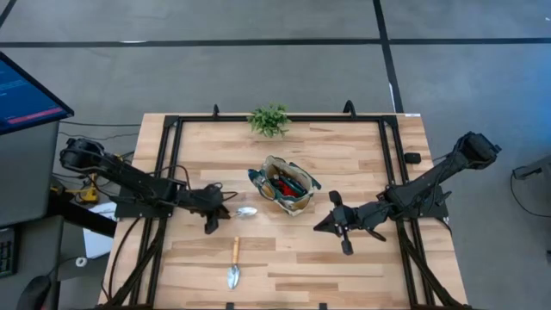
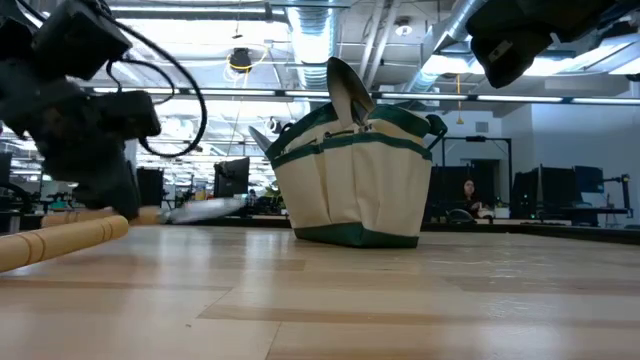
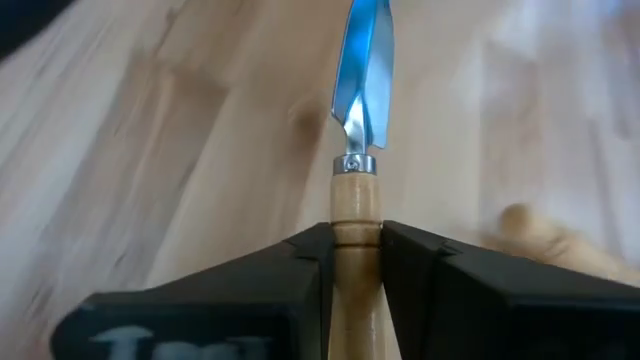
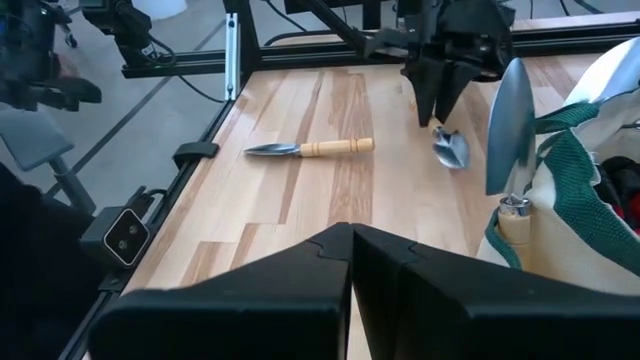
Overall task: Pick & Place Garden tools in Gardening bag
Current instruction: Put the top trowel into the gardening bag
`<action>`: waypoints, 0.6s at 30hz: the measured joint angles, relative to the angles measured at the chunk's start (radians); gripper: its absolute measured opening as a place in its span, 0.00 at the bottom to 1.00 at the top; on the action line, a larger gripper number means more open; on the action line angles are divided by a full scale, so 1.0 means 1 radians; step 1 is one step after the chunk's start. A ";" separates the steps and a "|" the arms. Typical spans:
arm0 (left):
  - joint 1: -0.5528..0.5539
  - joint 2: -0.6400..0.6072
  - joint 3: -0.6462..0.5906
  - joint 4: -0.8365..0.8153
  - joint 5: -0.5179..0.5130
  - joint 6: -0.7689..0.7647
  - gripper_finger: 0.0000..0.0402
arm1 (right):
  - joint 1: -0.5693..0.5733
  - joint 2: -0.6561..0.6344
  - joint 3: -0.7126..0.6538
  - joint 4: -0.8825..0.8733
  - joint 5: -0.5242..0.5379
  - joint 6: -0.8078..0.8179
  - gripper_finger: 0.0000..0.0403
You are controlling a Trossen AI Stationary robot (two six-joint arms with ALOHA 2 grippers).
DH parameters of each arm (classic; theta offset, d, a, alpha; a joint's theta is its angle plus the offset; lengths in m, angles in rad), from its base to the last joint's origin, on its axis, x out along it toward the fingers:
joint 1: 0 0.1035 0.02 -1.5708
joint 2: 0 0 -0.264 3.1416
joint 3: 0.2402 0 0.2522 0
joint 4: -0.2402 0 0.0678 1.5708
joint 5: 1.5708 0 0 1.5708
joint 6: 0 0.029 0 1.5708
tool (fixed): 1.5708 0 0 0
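The tan gardening bag with green trim [image 1: 284, 185] stands near the table's middle. It holds red-and-black items, and a trowel [image 4: 510, 120] sticks up out of it, blade up. My left gripper [image 1: 222, 210] is left of the bag and is shut on a silver trowel [image 1: 247, 211] with a wooden handle, blade pointing toward the bag. A second trowel [image 1: 234, 263] lies flat on the table nearer the front edge. My right gripper [image 1: 320, 226] is shut and empty to the right of the bag, above the table. My left gripper pinches the trowel's wooden handle [image 3: 357, 205] between its two fingers, near the metal collar at the blade end. The fingers come from above, slanting down from the table's left. The trowel lies about level, low over the table; whether it is clear of the wood I cannot tell.
A leafy green plant [image 1: 269, 120] stands at the table's far edge behind the bag. A black frame [image 1: 176, 120] runs around the table. A monitor [image 1: 26, 90] stands off the left side. Bare wood lies in front of the bag and at the near right.
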 joint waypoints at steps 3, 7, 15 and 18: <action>-0.013 -0.002 0.000 0.050 -0.006 0.031 0.10 | 0.003 0.000 0.000 0.000 0.000 0.000 0.00; -0.014 -0.039 0.000 0.097 0.007 0.071 0.10 | 0.003 0.000 0.000 0.000 0.000 0.000 0.00; -0.037 -0.141 0.002 0.289 0.065 0.158 0.10 | 0.001 0.000 0.000 0.002 -0.005 0.000 0.00; -0.062 -0.148 0.003 0.394 0.065 0.197 0.10 | 0.001 0.000 0.000 0.009 -0.006 0.000 0.00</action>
